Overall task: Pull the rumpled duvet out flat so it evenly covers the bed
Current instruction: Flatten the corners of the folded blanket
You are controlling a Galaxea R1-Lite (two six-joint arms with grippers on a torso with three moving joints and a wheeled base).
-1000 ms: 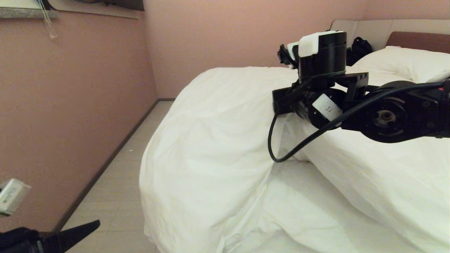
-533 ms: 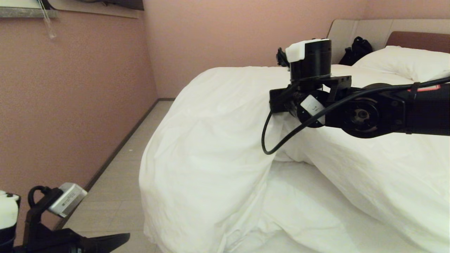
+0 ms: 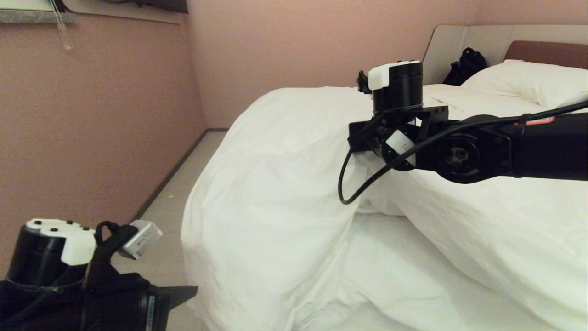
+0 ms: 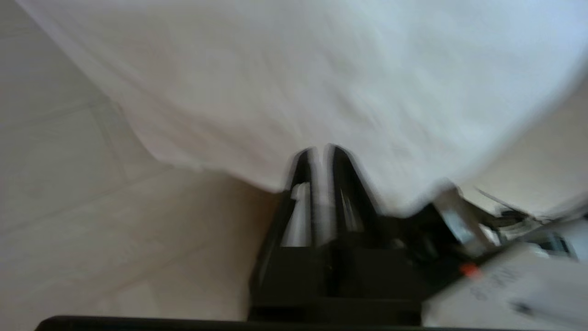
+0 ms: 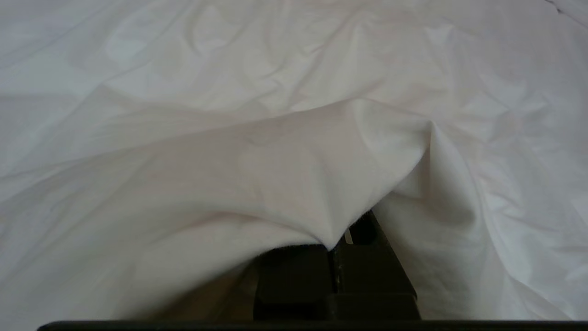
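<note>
The white duvet lies bunched across the bed, hanging toward the floor on the left and leaving bare sheet near me. My right arm reaches in from the right. Its gripper is shut on a raised fold of the duvet, which drapes over the fingers; the head view hides them behind the wrist. My left gripper is low at the left, pointing at the duvet's hanging edge. In the left wrist view that gripper has its fingers almost together with only a thin slit, nothing gripped.
A white pillow and a black bag sit by the pale headboard. A pink wall runs along the left, with a narrow strip of tiled floor between it and the bed.
My left arm has come further into the lower left of the head view and swung right toward the duvet's hanging edge. My right arm has shifted left and slightly lower with its fold.
</note>
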